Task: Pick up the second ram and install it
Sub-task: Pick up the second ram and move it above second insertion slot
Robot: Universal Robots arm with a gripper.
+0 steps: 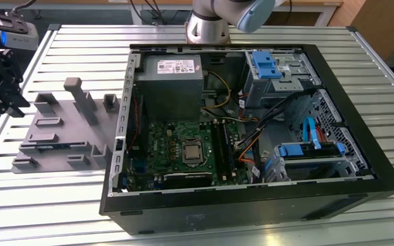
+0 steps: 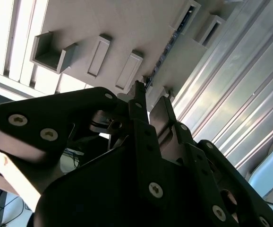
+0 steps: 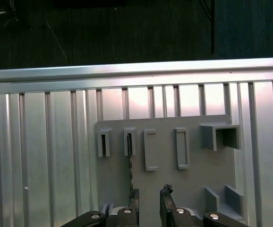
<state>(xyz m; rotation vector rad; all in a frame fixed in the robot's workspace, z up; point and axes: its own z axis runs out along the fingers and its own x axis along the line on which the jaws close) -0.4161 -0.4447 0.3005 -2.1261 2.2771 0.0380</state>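
One stick in rack | second ram stands on edge in grey holder, outside computer case | gripper hovers above it, fingers spread, pinching nothing | judgement: centre stick in the gap, fingers square to its faces, before closing | print: none legible

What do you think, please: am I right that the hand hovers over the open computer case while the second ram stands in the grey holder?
Not quite: the first wrist view shows the hand hovering over the grey holder, not the open computer case. The second ram does stand on edge in that holder.
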